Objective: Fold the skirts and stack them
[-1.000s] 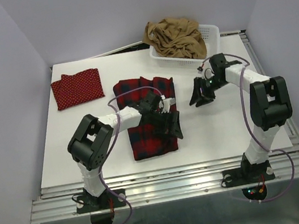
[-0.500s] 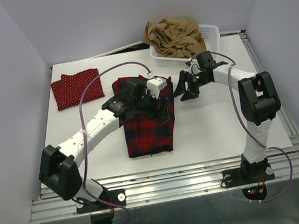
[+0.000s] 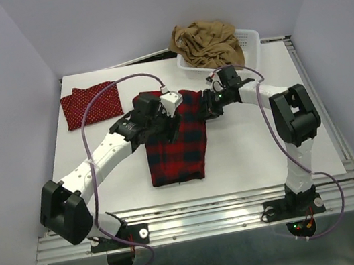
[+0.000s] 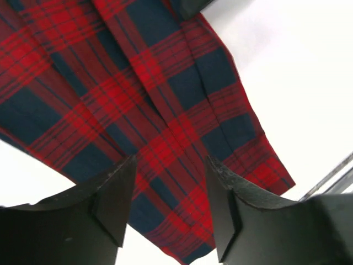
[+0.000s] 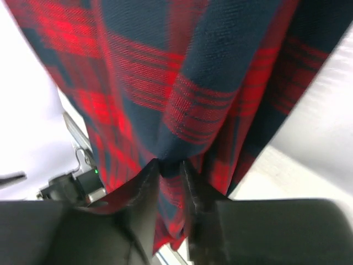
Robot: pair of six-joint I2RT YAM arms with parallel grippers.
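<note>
Lying in the middle of the white table (image 3: 255, 153) is the plaid skirt (image 3: 176, 149), a soft woven cloth in a red and dark navy check. It is folded into a long, narrow rectangle with lengthwise creases. Its long axis runs from the far side toward the near edge. The near end sits flat and square, while the far end is wider and rumpled.

At the far right corner, the right hand (image 3: 212, 105) has a fold of that plaid pinched between narrow fingers, the cloth bunched right in the grip. The left hand (image 3: 161, 118) hangs over the middle of the fabric, fingers standing apart and nothing between them, with plaid showing through the gap.

Further out, the dotted skirt (image 3: 91, 105) is red, folded flat and squarish. It lies far left, well apart from the plaid. The tan skirt (image 3: 206, 42) sits heaped and crumpled in the white mesh basket (image 3: 251, 42) at the far right.
</note>
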